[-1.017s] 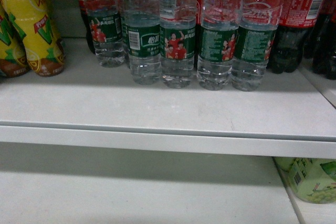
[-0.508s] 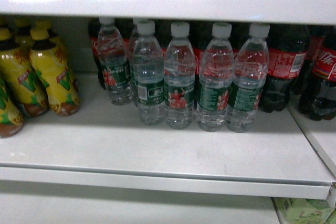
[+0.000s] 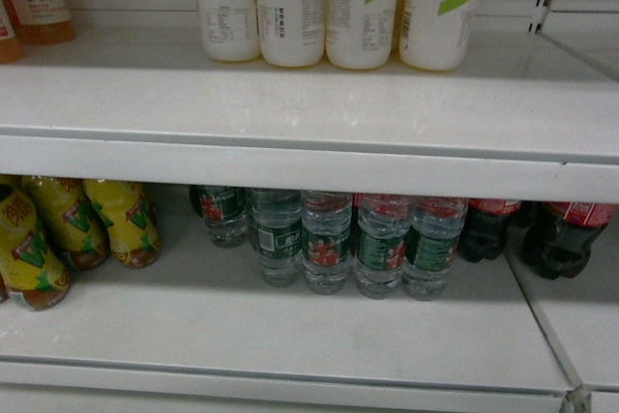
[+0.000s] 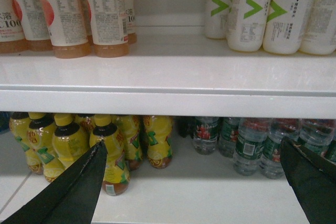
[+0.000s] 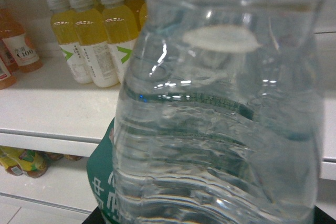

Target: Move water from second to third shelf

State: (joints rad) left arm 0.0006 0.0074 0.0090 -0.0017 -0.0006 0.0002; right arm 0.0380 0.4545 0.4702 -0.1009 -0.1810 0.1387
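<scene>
Water bottle fills my right wrist view, very close to the lens, clear ribbed plastic with a strip of green label low at its left. I cannot see the right fingers, so I cannot tell whether they grip it. Behind it, yellow drink bottles with white labels and green chevrons stand on a white shelf.

Head view: neither arm shows. More green-labelled water bottles stand in a row on the lower shelf, between yellow squat bottles on the left and red-labelled cola bottles on the right. The chevron bottles sit on the shelf above.

Left gripper: its dark fingers are spread wide apart, holding nothing.
</scene>
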